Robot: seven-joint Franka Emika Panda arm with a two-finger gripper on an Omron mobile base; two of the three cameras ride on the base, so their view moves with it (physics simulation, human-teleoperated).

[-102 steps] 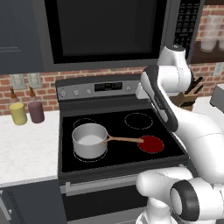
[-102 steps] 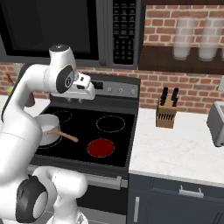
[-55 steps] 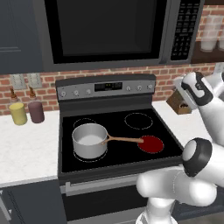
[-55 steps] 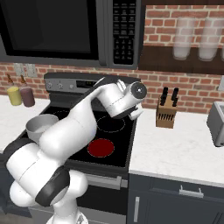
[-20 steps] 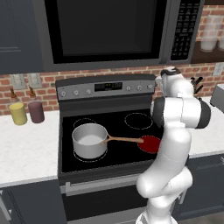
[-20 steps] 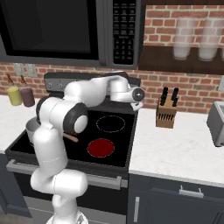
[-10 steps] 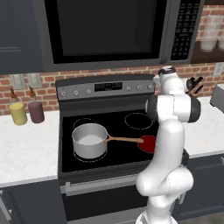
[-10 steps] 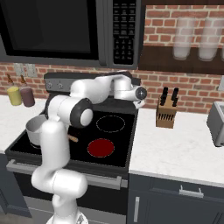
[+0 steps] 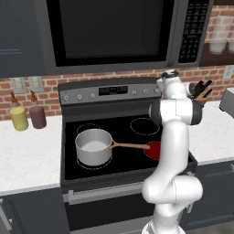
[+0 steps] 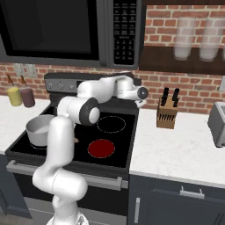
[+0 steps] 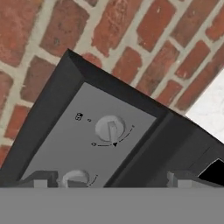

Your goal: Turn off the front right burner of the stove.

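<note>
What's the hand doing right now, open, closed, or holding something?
Hand: open and holding nothing, its fingertips spread apart in front of a knob on the stove back panel.

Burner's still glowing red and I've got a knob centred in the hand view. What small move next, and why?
Probably ease the gripper straight forward toward the knob until the jaws straddle it. The front right burner glows red, so the stove is on. The knob sits ahead of the fingertips with panel between, so nothing is gripped. A second knob lies nearer; I can't tell which one controls this burner.
</note>
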